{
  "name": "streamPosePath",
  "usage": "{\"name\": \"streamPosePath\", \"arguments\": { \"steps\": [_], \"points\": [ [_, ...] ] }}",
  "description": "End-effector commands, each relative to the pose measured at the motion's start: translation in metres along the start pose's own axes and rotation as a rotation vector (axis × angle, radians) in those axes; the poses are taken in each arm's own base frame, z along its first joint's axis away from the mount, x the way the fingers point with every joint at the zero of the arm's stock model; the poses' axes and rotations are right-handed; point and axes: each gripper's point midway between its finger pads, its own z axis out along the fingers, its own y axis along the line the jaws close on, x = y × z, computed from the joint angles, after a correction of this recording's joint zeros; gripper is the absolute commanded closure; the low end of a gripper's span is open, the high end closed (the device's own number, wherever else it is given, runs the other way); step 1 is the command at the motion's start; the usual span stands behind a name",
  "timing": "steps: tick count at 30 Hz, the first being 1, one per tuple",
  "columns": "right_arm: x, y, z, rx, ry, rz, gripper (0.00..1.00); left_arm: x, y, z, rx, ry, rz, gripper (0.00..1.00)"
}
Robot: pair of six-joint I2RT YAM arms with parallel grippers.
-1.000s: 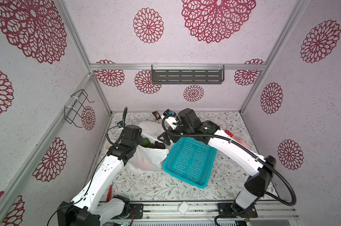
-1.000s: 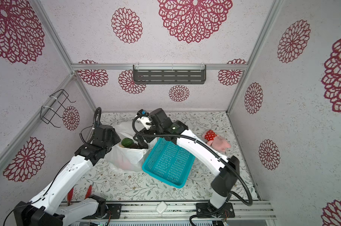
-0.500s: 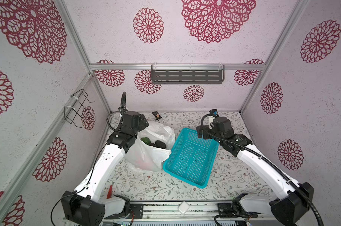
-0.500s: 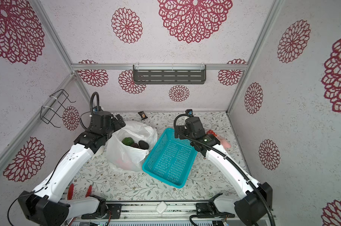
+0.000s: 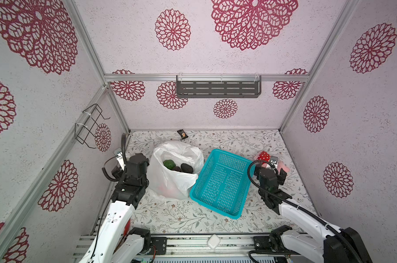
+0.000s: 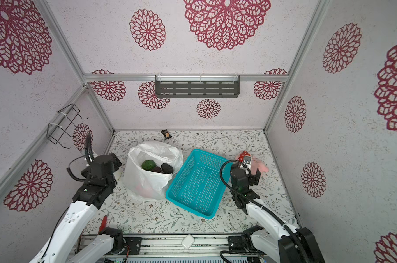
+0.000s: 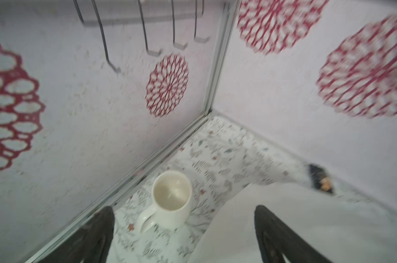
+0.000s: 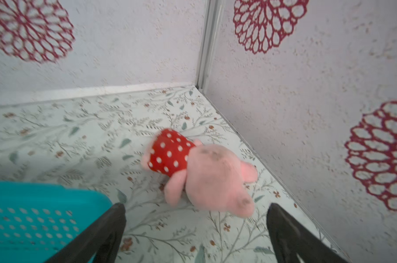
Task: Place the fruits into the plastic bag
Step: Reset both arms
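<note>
The plastic bag point(image 5: 170, 182) point(image 6: 147, 180) stands open at the left middle of the table, and its white side shows in the left wrist view point(image 7: 306, 216). Inside lie fruits: a glossy green piece point(image 5: 169, 164) point(image 6: 148, 164) and two dark avocados point(image 5: 187, 168) point(image 6: 166, 168). Something pinkish-red shows faintly through the bag's lower wall point(image 6: 145, 190). My left gripper point(image 7: 183, 210) is open and empty, just left of the bag. My right gripper point(image 8: 196, 206) is open and empty at the far right, apart from the bag.
A teal basket point(image 5: 222, 184) point(image 6: 197, 184) point(image 8: 33, 205) lies tilted between bag and right arm. A pink plush toy point(image 5: 264, 157) point(image 8: 204, 173) lies by the right wall. A white mug point(image 7: 170, 200) stands at the left wall. A small dark packet point(image 5: 182, 134) lies at the back.
Both arms have pulled away from the bag's mouth. The left gripper has opened, come off the bag and drawn back leftward. The right arm has swung past the basket to the right side.
</note>
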Motion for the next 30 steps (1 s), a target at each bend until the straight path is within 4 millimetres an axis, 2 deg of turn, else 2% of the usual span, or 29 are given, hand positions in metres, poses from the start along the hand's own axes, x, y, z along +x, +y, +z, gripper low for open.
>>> {"name": "streamPosePath", "arguments": {
  "steps": [1,3,6,8,10,12,15,18,21,23,24,30],
  "points": [
    [-0.034,-0.011,0.002,0.083,-0.173,0.109,0.01,0.001,0.024,0.008,-0.116,-0.094,-0.026,0.02],
    [-0.019,-0.007,0.010,0.108,-0.145,0.023,0.01,0.015,0.030,0.015,-0.145,-0.084,0.001,0.02],
    [-0.007,0.001,0.018,0.091,-0.185,-0.042,0.01,0.031,0.031,0.029,-0.154,-0.052,0.038,0.02],
    [-0.012,0.006,0.020,0.089,-0.236,-0.082,0.01,0.040,0.030,0.039,-0.156,-0.033,0.034,0.02],
    [-0.007,0.013,0.032,0.076,-0.229,-0.093,0.01,0.050,0.032,0.049,-0.171,-0.005,0.013,0.02],
    [-0.008,0.008,0.037,0.103,-0.219,-0.074,0.01,0.058,0.031,0.058,-0.169,0.003,-0.005,0.02],
    [-0.002,0.010,0.040,-0.026,-0.205,-0.032,0.01,0.070,0.026,0.070,-0.152,-0.004,-0.019,0.02],
    [0.002,0.012,0.047,-0.143,-0.183,0.016,0.02,0.071,0.015,0.080,-0.122,-0.005,-0.006,0.02],
    [0.017,0.016,0.065,-0.258,-0.112,0.065,0.01,0.065,-0.001,0.089,-0.063,-0.033,0.030,0.02],
    [0.022,0.010,0.074,-0.241,-0.057,0.093,0.01,0.062,-0.010,0.095,-0.034,-0.044,0.055,0.02],
    [0.015,0.008,0.072,-0.246,-0.110,0.105,0.01,0.062,-0.015,0.099,-0.011,-0.042,0.061,0.02],
    [0.018,-0.002,0.070,-0.171,-0.099,0.112,0.01,0.060,-0.041,0.117,0.118,-0.020,0.088,0.02]
  ]
}}
